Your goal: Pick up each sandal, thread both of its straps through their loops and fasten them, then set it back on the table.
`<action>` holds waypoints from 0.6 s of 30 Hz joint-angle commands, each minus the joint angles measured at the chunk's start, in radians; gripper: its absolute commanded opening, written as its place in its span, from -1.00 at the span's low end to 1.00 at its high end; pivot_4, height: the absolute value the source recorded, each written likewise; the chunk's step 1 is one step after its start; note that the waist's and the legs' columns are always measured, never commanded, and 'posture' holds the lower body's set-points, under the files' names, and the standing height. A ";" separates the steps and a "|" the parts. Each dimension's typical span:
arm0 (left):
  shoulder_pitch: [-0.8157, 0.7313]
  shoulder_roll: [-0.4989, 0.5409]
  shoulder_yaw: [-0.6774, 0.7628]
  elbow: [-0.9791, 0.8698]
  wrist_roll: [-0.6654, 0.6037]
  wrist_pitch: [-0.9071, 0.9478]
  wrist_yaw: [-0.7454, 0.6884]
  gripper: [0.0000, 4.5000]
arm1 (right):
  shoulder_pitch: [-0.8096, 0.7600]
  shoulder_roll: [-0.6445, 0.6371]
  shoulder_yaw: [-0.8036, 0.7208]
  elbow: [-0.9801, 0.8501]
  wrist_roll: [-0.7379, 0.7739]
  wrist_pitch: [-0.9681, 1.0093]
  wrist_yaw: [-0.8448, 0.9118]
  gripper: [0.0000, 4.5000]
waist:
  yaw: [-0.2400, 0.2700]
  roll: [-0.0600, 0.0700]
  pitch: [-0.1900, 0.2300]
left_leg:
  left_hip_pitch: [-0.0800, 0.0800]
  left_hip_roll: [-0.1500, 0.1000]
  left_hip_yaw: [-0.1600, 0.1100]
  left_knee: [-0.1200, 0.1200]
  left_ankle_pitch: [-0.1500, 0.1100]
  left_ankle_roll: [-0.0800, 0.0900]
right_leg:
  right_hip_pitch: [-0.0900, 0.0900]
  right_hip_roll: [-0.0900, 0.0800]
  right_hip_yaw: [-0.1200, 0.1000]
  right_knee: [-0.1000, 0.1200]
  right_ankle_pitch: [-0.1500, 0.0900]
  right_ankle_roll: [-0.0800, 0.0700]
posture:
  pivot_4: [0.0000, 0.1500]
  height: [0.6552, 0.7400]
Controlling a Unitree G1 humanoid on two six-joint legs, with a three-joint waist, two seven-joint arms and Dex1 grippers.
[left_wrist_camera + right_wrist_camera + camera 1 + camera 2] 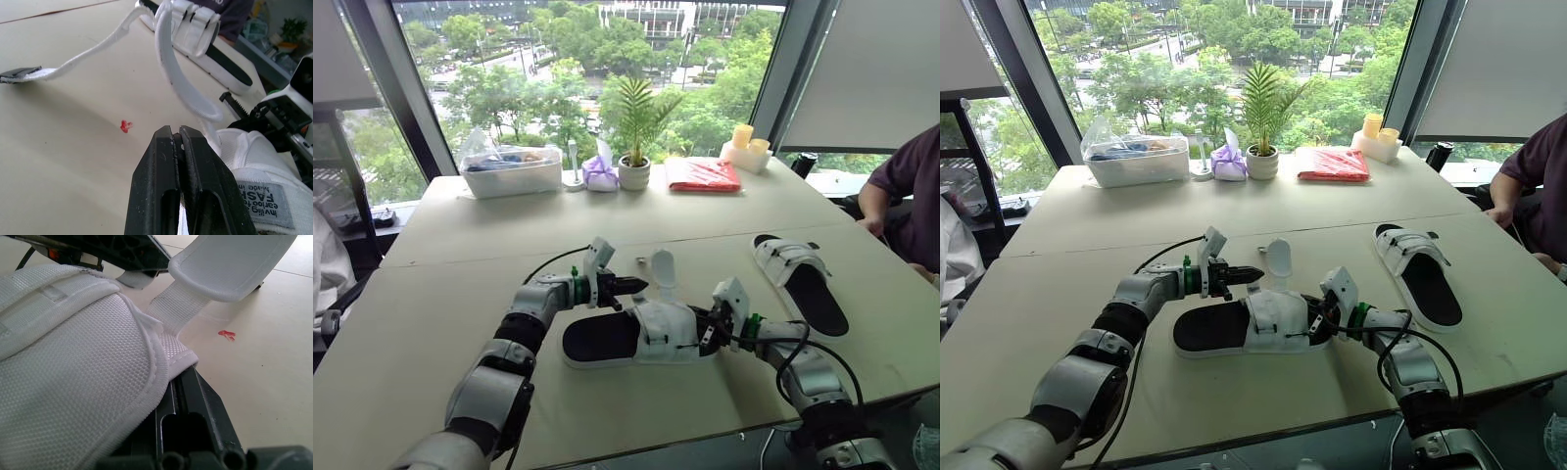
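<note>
One sandal point(636, 336), white upper over a black footbed, lies flat on the tabletop point(440, 294) between the left hand point(631, 285) and the right hand point(704, 330), with its strap point(663, 269) loose and upright beside the left hand. The second sandal point(803, 284) lies flat, well beyond the right hand.

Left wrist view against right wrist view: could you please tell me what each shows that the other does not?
Left wrist view: the far sandal and a person's clothing beyond it. Right wrist view: the weave of the near sandal's upper and the strap's broad face. Both: the strap, which the left gripper is shut beside, the near sandal and a red mark on the table.
</note>
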 commanded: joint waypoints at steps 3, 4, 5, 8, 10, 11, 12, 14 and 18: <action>0.024 -0.007 -0.029 -0.031 0.055 -0.034 -0.011 -0.69 | 0.033 0.011 0.037 0.047 -0.033 0.032 -0.017 -1.00 | 0.000 0.000 0.000 | 0.000 0.000 0.000 0.000 0.000 0.000 | 0.000 0.000 0.000 0.000 0.000 0.000 | 1.00 0.97; 0.029 -0.007 -0.030 -0.041 0.057 -0.032 -0.016 -0.54 | 0.034 0.011 0.038 0.047 -0.033 0.031 -0.017 -1.00 | 0.000 0.000 0.000 | 0.000 0.000 0.000 0.000 0.000 0.000 | 0.000 0.000 0.000 0.000 0.000 0.000 | 1.00 0.97; 0.032 -0.006 -0.028 -0.048 0.062 -0.031 -0.012 -0.36 | 0.034 0.012 0.038 0.047 -0.034 0.031 -0.017 -1.00 | 0.000 0.000 0.000 | 0.000 0.000 0.000 0.000 0.000 0.000 | 0.000 0.000 0.000 0.000 0.000 0.000 | 1.00 0.97; 0.033 0.003 -0.020 -0.052 0.070 -0.028 -0.008 0.31 | 0.032 0.014 0.041 0.051 -0.035 0.028 -0.017 -1.00 | 0.000 0.000 0.000 | 0.000 0.000 0.000 0.000 0.000 0.000 | 0.000 0.000 0.000 0.000 0.000 0.000 | 1.00 0.97; 0.026 0.017 -0.004 -0.046 0.067 -0.027 -0.005 0.79 | 0.028 0.017 0.043 0.056 -0.038 0.025 -0.017 -1.00 | 0.000 -0.001 0.000 | 0.000 0.000 0.000 0.000 0.000 0.000 | 0.000 0.000 0.000 0.000 0.000 0.000 | 1.00 0.97; 0.016 0.026 0.016 -0.040 0.060 -0.022 0.003 0.97 | 0.026 0.018 0.044 0.059 -0.039 0.023 -0.017 -1.00 | 0.000 -0.001 0.000 | 0.000 0.000 0.000 0.000 0.000 0.000 | 0.000 0.000 0.000 0.000 0.000 0.000 | 1.00 0.97; 0.006 0.032 0.037 -0.036 0.050 -0.014 0.011 0.97 | 0.024 0.019 0.044 0.061 -0.039 0.021 -0.017 -1.00 | 0.000 -0.001 0.000 | 0.000 0.000 0.000 0.000 0.000 0.000 | 0.000 0.000 0.000 0.000 0.000 0.000 | 1.00 0.97; -0.018 0.043 0.080 -0.033 0.026 0.009 0.020 0.97 | 0.019 0.018 0.043 0.066 -0.040 0.018 -0.017 -1.00 | -0.001 -0.001 0.000 | 0.000 0.000 0.000 0.000 0.000 0.000 | -0.001 0.000 0.000 0.000 0.000 0.000 | 1.00 0.97; -0.045 0.041 0.156 -0.089 -0.063 0.118 -0.001 0.97 | 0.010 0.019 0.040 0.078 -0.043 0.007 -0.020 -1.00 | -0.001 -0.002 0.000 | -0.001 0.000 0.000 0.000 0.000 0.000 | -0.001 0.000 0.000 0.000 0.001 0.001 | 1.00 0.97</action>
